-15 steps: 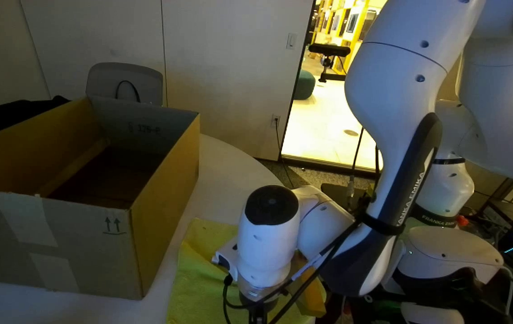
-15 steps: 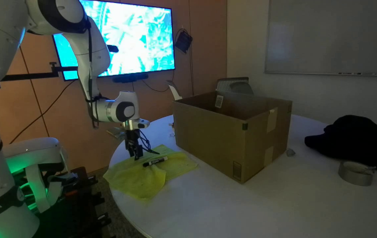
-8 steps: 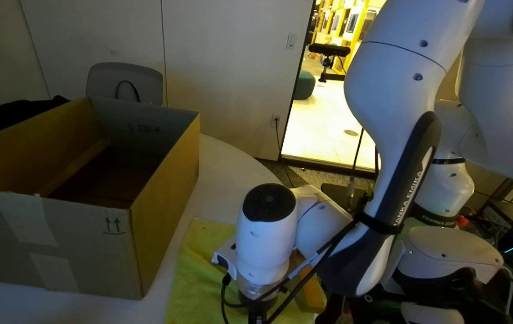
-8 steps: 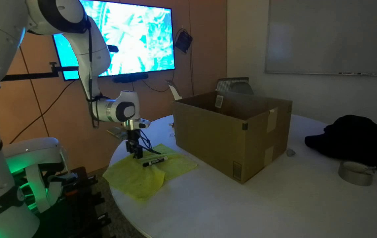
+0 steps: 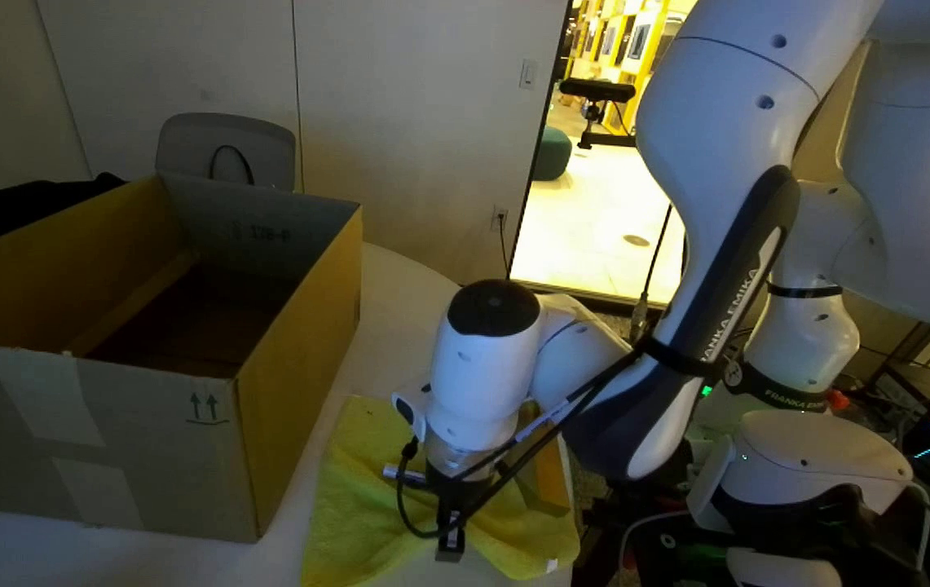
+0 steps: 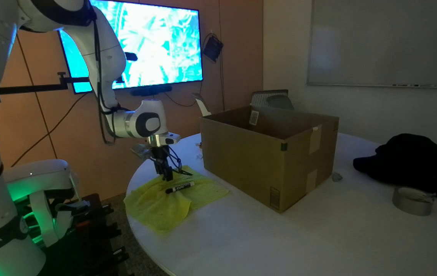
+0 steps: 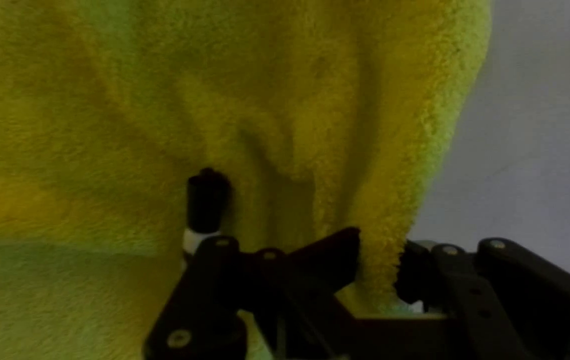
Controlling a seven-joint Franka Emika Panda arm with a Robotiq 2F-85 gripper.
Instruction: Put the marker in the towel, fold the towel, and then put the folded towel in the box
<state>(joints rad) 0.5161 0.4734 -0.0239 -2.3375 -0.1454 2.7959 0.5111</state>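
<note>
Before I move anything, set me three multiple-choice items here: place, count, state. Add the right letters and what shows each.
1. Where is the marker relative to the towel?
A. under it
B. on it
C. beside it

2. How many printed arrows stand together on the box?
A. four
B. three
C. two

3. The jaws are closed on:
A. the towel
B. the marker
C. the box

1 B, lying uncovered there in an exterior view; 2 C, a pair in an exterior view; 3 A, the towel passes between them in the wrist view.
</note>
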